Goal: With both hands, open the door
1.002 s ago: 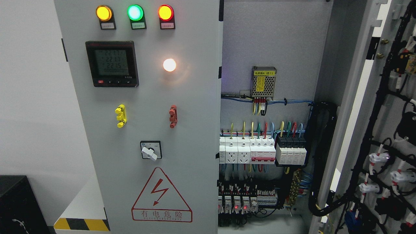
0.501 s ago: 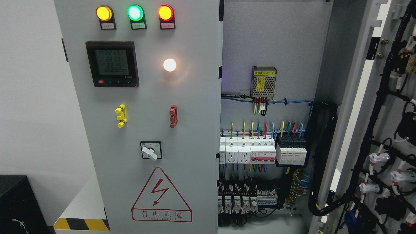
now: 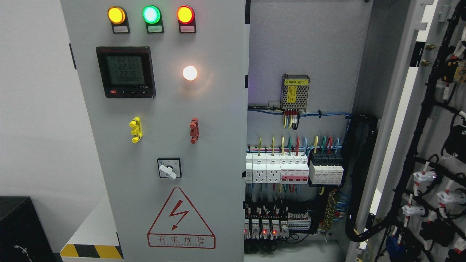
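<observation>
The grey electrical cabinet fills the head view. Its left door stands closed, carrying three lit lamps, a digital meter, a white lamp, a yellow handle, a red handle and a rotary switch. The right door is swung wide open at the picture's right, its inner face covered in black wiring. Between them the cabinet interior shows breakers and coloured wires. Neither of my hands or arms is in the picture.
A black box sits at the lower left beside a white base with a yellow-black stripe. A white wall lies to the left of the cabinet. A red hazard triangle marks the closed door's lower part.
</observation>
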